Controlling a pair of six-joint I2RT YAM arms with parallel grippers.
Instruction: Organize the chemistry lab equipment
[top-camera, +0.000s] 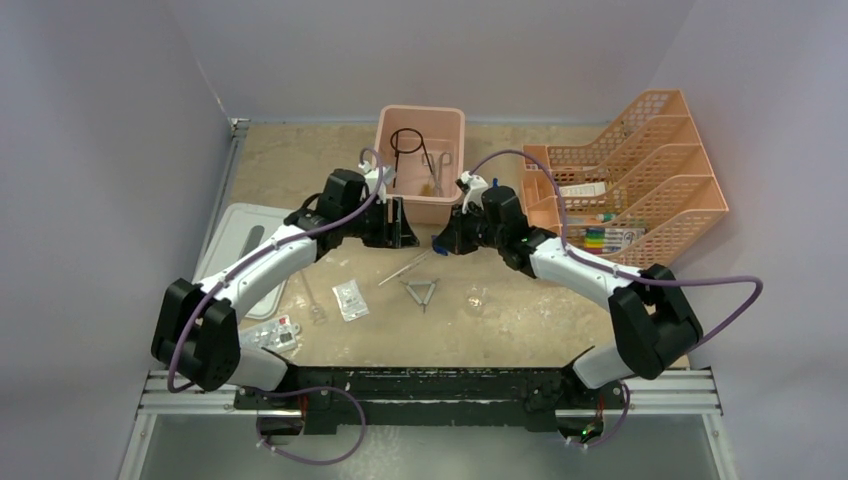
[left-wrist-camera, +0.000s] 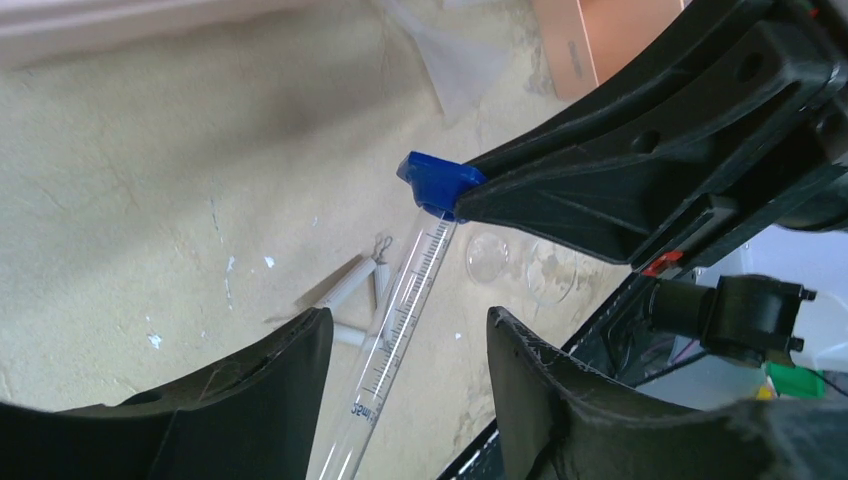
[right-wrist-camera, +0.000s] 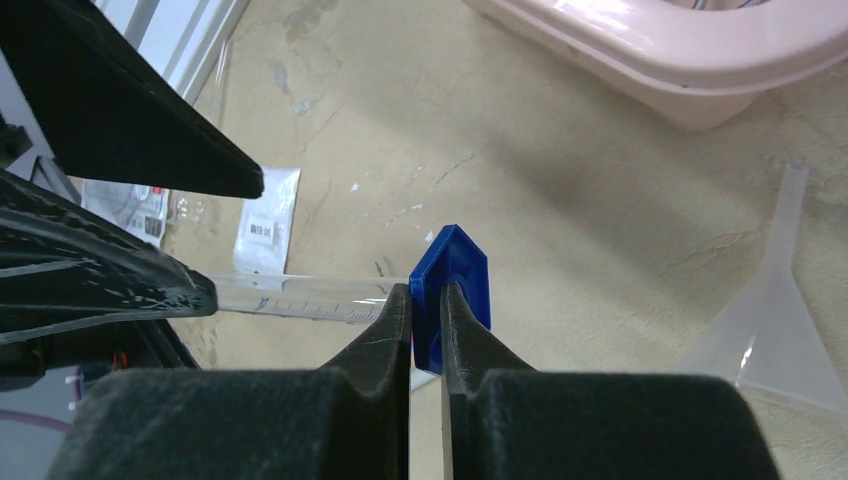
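Step in hand, judged a handover: right fingers (right-wrist-camera: 378, 345) clenched on the blue foot (right-wrist-camera: 455, 285) of the graduated tube (left-wrist-camera: 405, 300) near the pink tub (top-camera: 384, 140), left fingers (left-wrist-camera: 285, 365) released close to its shaft; the next move calls for closing them squarely.

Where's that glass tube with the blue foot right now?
The glass tube is mid-table in the top view, just in front of the pink tub; the right fingers pinch its blue foot, with the open left fingers close by.

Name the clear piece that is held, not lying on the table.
The blue-based graduated cylinder: the right pincer is shut on its base. The funnel and round dish lie on the table.
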